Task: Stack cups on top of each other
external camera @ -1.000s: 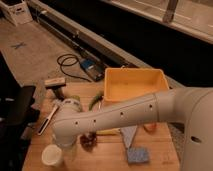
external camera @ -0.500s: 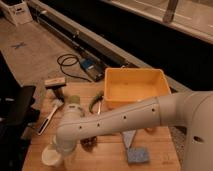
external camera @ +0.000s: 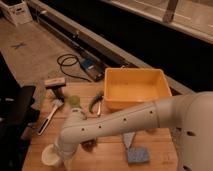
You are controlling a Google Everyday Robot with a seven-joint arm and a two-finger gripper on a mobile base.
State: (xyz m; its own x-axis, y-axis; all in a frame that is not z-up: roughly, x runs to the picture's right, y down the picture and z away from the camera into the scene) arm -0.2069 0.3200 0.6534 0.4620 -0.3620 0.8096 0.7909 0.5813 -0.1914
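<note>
A wooden desk point(external camera: 107, 159) stands on a grey concrete floor point(external camera: 30, 55), with a dark wall running behind it; a black cable point(external camera: 67, 62) lies coiled on the floor beyond the desk's far edge. The cream-white cup point(external camera: 50, 155) sits at the near left corner of the desk, its round rim facing up; the end effector point(external camera: 65, 160) is right beside it on its right, low at the frame's bottom edge, and it is mostly open; contact with the cup cannot be told. The light green cup point(external camera: 75, 102) stands farther back, well apart from the cream-white one, just behind the bend of the white arm point(external camera: 120, 122); the arm reaches across the desk from the right. A dark green thing point(external camera: 95, 102) lies just right of the green cup; a white utensil point(external camera: 49, 119) and a brush point(external camera: 55, 83) lie to its left. The yellow tub point(external camera: 135, 89) fills the back right; a blue sponge point(external camera: 136, 156) lies at the near edge, in front of the arm.
</note>
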